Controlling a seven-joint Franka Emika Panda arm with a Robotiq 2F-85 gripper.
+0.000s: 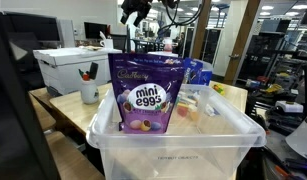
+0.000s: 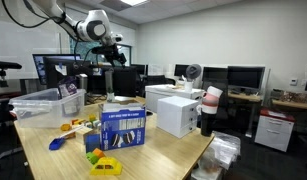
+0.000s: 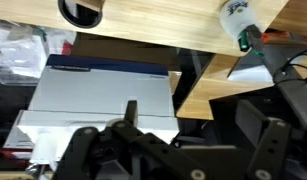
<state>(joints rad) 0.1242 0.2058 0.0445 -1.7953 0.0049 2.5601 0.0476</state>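
The black two-finger gripper [image 2: 117, 58] is held high, its jaws spread wide and nothing pinched. The white cardboard box [image 3: 103, 100] is seen straight below, just past the wooden table's [image 3: 143, 50] edge. If the gripper is lowered carelessly, the lid could be struck, or the white marker cup [image 3: 236, 17] near that edge toppled.

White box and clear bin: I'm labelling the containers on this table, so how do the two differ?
The clear bin is see-through; the white box is opaque. The clear bin is open-topped, with a purple mini eggs bag standing in it; the white box has its top shut, so its contents are hidden. Both are boxy and stand on the wooden table.
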